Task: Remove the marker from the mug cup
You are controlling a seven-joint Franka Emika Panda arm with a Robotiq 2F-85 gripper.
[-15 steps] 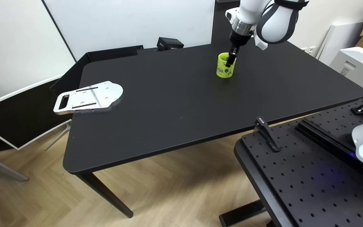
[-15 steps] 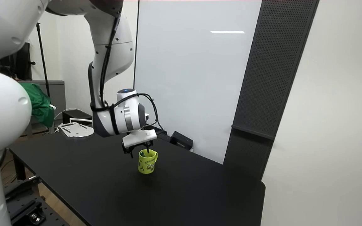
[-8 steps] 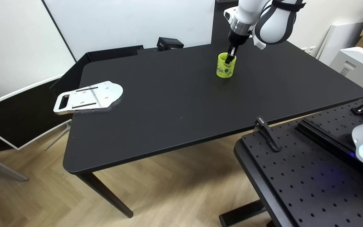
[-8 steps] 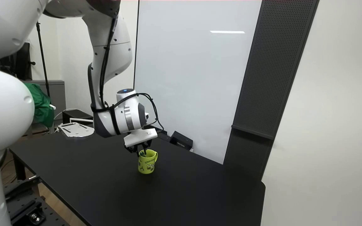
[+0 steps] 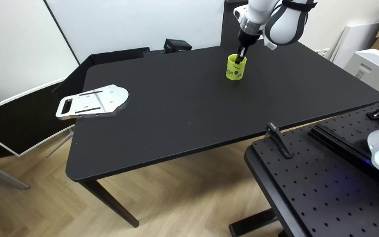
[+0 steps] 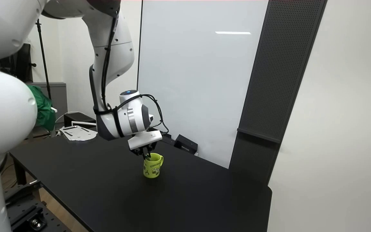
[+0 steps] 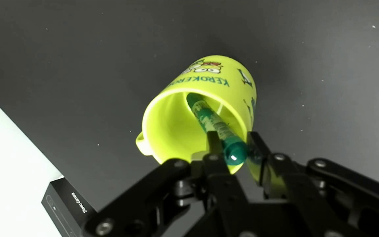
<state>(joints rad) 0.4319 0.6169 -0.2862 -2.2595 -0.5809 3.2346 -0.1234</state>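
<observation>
The yellow-green mug cup (image 7: 235,90) stands on the black table; it also shows in both exterior views, as the mug cup (image 5: 233,73) and the mug cup (image 6: 152,169). Inside it leans the green marker (image 7: 216,124), its near end rising to the rim. My gripper (image 7: 234,142) is over the mug's mouth and shut on that upper end, one finger on either side. In an exterior view, the gripper's fingertips (image 6: 148,155) reach the rim and largely hide the marker. Dark fingers (image 5: 241,54) cover part of the rim seen from elsewhere.
A white flat plate (image 5: 99,100) with a handle slot lies at the table's far end from the mug. Small black boxes, one a black box (image 5: 177,45), stand at the back edge by the whiteboard (image 6: 198,71). The mug's handle (image 6: 162,160) sticks out sideways.
The gripper's fingers have come together around the marker's end, and the arm has shifted slightly. The mug has moved a little, slightly right in an exterior view.
</observation>
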